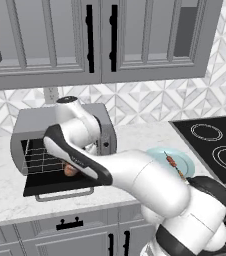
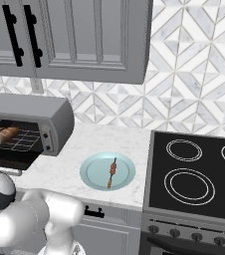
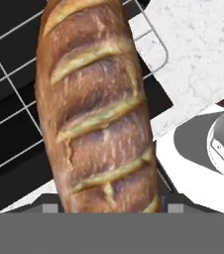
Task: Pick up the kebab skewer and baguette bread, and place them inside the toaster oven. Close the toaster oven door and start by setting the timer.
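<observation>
The pincer (image 3: pixel 106 206) has its two dark tips set on either side of the golden-brown scored baguette bread (image 3: pixel 96 109), which fills the gap between them; it is closed on the middle part of the loaf, which sticks out on both sides of it. In the left base view the white arm hides most of the loaf, leaving a brown end at the oven mouth (image 1: pixel 70 169).

Just beneath the loaf lies the wire rack (image 3: pixel 15 114) of the boxy grey metal toaster oven (image 1: pixel 32 125), and below the pincer the dark-glass toaster oven door (image 1: pixel 55 186) hangs dropped open, its silver bar handle toward the cabinets. The oven's knob panel (image 2: pixel 47 136) stands just to the pincer's right.

Farther right, well apart from the pincer, a pale blue round plate (image 2: pixel 90 175) sits on the white marble tabletop (image 2: pixel 59 167) and carries the thin kebab skewer (image 2: pixel 112 173) with brown and reddish chunks. Beyond it to the right lies a black glass cooktop (image 2: pixel 194 174) with ringed burners. Grey wall cabinets (image 1: pixel 100 40) with black handles hang above.
</observation>
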Controlling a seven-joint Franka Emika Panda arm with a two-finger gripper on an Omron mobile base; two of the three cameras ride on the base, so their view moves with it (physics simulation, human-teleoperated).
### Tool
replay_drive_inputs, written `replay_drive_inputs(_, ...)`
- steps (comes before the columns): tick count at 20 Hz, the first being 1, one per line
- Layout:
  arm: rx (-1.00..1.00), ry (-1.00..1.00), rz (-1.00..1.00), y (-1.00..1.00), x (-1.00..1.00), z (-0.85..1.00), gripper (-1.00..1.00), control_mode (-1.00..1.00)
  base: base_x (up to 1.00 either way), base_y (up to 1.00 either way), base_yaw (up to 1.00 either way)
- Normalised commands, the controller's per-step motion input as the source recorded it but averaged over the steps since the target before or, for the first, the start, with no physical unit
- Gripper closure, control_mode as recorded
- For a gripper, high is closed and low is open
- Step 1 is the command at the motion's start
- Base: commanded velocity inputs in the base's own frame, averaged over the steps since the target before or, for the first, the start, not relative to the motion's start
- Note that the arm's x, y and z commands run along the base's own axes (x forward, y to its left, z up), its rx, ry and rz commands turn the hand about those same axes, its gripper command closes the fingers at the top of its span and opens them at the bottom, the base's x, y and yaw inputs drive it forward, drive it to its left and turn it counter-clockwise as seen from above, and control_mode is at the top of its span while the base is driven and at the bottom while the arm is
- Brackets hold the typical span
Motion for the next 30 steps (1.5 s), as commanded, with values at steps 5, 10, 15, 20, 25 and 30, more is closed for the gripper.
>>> replay_drive_inputs(5,0.0,0.07,0.0,0.44,0.04,-0.06,1.0,-1.0,0.0,0.0,0.0)
replay_drive_inputs(10,0.0,0.0,0.0,0.11,0.24,-0.25,1.0,-1.0,0.0,0.0,0.0)
replay_drive_inputs(15,0.0,0.0,0.0,0.21,0.42,-0.32,1.0,-1.0,0.0,0.0,0.0)
replay_drive_inputs(20,0.0,-0.01,0.07,0.07,0.23,-0.22,1.0,-1.0,0.0,0.0,0.0)
replay_drive_inputs(25,0.0,0.0,0.13,0.06,0.2,0.0,1.0,-1.0,0.0,0.0,0.0)
replay_drive_inputs(30,0.0,-0.02,0.08,0.29,0.3,-0.03,1.0,-1.0,0.0,0.0,0.0)
